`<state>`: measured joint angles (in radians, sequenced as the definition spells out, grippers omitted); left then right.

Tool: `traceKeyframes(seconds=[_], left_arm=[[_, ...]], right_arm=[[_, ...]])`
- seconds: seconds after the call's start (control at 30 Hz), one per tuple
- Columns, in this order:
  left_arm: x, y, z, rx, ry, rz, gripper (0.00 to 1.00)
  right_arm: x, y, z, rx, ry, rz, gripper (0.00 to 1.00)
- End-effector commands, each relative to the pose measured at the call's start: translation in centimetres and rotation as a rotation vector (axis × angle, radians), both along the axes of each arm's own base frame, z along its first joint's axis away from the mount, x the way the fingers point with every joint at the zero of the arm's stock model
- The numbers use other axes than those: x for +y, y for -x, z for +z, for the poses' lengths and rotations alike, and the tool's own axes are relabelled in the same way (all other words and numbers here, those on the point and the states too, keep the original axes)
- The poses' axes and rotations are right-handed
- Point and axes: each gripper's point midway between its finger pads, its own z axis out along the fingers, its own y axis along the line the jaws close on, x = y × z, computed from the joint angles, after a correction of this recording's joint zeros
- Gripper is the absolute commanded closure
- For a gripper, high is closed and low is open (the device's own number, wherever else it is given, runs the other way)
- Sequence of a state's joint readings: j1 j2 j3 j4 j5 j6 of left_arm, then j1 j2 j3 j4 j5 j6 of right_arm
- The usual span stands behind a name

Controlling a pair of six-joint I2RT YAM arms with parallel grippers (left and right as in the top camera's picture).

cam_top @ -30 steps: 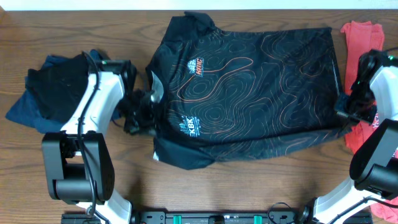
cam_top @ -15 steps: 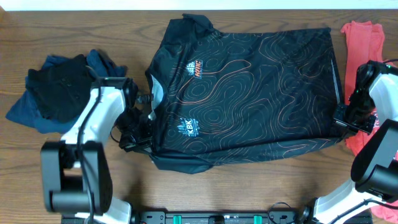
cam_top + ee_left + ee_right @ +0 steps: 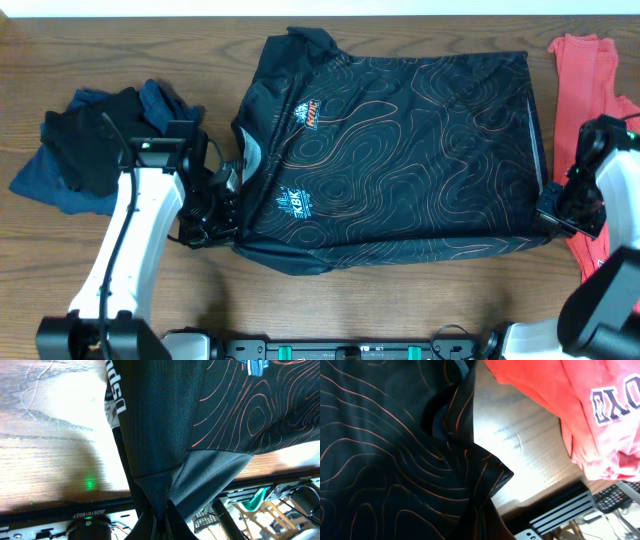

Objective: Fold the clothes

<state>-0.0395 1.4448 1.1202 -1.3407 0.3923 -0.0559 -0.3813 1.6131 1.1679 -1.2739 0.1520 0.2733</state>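
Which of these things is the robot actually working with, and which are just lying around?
In the job: black jersey, spread on the table; left gripper and right gripper, each shut on one of its edges.
Lying about: red shirt, at the right; dark clothes heap, at the left. Neither is gripped.

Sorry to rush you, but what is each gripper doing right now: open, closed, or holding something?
Left gripper: closed, gripping the black jersey at its collar end.
Right gripper: closed, gripping the black jersey at its hem end.
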Motion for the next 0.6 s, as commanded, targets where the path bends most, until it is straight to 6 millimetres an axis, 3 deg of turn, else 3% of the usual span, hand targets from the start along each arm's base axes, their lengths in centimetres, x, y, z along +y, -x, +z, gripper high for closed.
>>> traceKeyframes(seconds=[0.0, 0.13, 0.3, 0.57], left_arm=[[0.4, 0.5, 0.6, -0.015, -0.021, 0.034, 0.94], [0.4, 0.3, 0.3, -0.043, -0.024, 0.038, 0.94], [0.4, -0.4, -1.4, -0.064, -0.029, 0.091, 0.94], [0.2, -5.7, -1.5, -0.279, -0.012, 0.111, 0.94]], right_arm=[[-0.5, 0.9, 0.8, -0.028, 0.047, -0.059, 0.99], [-0.7, 0.7, 1.4, -0.073, 0.067, -0.077, 0.99], [-1.0, -0.5, 1.5, -0.132, 0.079, -0.078, 0.99], [-1.9, -3.9, 1.6, -0.275, 0.103, -0.076, 0.99]])
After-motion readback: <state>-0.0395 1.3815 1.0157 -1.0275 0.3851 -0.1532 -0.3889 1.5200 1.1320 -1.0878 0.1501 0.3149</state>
